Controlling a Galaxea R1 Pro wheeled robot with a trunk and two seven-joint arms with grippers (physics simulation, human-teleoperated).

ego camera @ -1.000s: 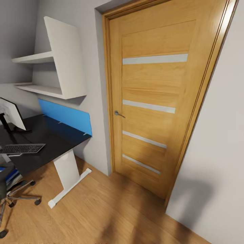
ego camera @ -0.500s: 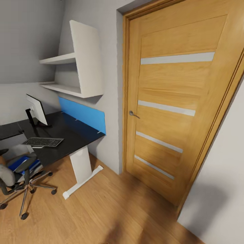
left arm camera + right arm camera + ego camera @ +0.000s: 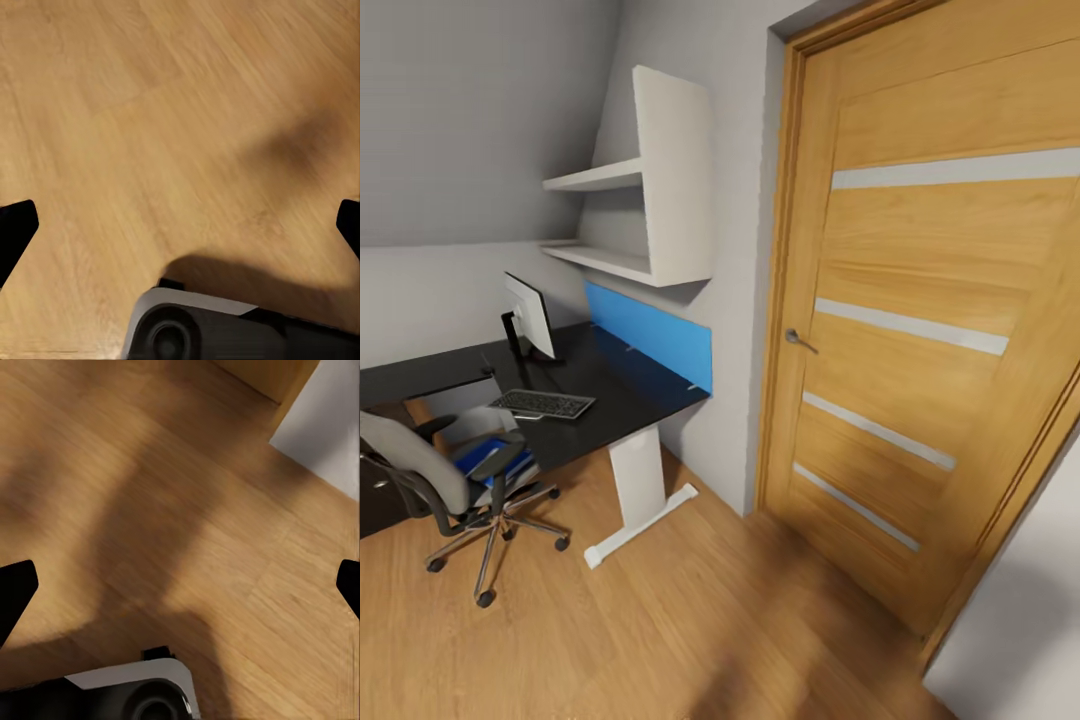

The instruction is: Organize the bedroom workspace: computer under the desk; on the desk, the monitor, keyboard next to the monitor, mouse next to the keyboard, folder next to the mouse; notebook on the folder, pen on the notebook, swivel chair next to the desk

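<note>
The desk has a glossy black top on a white leg, with a blue panel along the wall behind it. On it stand the monitor (white back showing) and, just in front, the slim dark keyboard. The grey chair, chrome star base on castors, sits beside the desk with the blue folder on its seat. White shelves hang above; an oak door stands beside them. The left gripper and right gripper hang over bare wood floor, fingers spread wide, holding nothing, well apart from the desk.
</note>
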